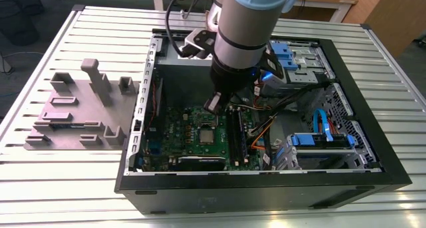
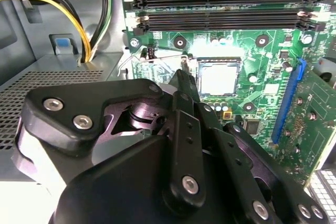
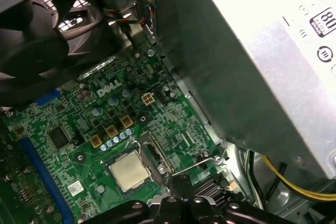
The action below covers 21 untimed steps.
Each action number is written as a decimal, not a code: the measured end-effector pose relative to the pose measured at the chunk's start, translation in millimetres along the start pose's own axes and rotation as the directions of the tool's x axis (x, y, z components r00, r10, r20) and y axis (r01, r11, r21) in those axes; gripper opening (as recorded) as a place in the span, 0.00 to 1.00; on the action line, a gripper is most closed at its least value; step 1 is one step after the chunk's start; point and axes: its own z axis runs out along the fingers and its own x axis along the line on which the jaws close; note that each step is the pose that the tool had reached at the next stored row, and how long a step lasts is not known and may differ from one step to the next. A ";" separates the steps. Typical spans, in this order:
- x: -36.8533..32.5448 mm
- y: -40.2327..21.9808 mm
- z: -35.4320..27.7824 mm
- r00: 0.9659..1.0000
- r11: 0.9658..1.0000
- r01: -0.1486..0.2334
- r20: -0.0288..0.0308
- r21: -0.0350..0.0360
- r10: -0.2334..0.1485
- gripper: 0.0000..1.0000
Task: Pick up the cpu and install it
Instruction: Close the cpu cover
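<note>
The cpu (image 1: 207,136), a small square chip with a silver-grey top, lies flat in its socket on the green motherboard (image 1: 176,133) inside the open computer case. Both wrist views show the cpu (image 2: 218,78) (image 3: 128,171) seated there. My gripper (image 1: 214,104) hangs just above the board, beside the socket. Its black fingers (image 2: 184,85) meet at a narrow tip with nothing between them. That tip (image 3: 180,183) sits close to the thin metal socket lever (image 3: 195,164), and I cannot tell whether they touch.
Long black memory sticks (image 2: 226,22) run beside the socket. A grey power supply (image 3: 252,77), a black fan (image 3: 47,30) and yellow cables (image 2: 68,19) crowd the case. Blue drive bays (image 1: 319,138) sit at the exterior view's right. A grey fixture plate (image 1: 73,113) lies outside at its left.
</note>
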 end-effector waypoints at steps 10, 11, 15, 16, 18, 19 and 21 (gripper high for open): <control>6.8 -4.4 -0.6 1.000 1.000 0.000 0.000 0.000 0.000 0.10; 7.4 -4.7 -0.7 1.000 1.000 0.000 0.000 0.000 0.000 0.10; 10.5 -4.5 -0.8 1.000 1.000 0.004 0.000 0.000 -0.004 0.10; 12.3 -3.1 -0.7 1.000 1.000 0.005 0.000 0.000 -0.005 0.10; 16.7 1.2 -0.4 1.000 1.000 0.006 -0.001 0.000 -0.006 0.10; 18.8 2.9 -0.4 1.000 1.000 0.007 -0.001 0.000 -0.007 0.10; 23.5 5.9 -0.2 1.000 1.000 0.008 -0.001 0.000 -0.008 0.10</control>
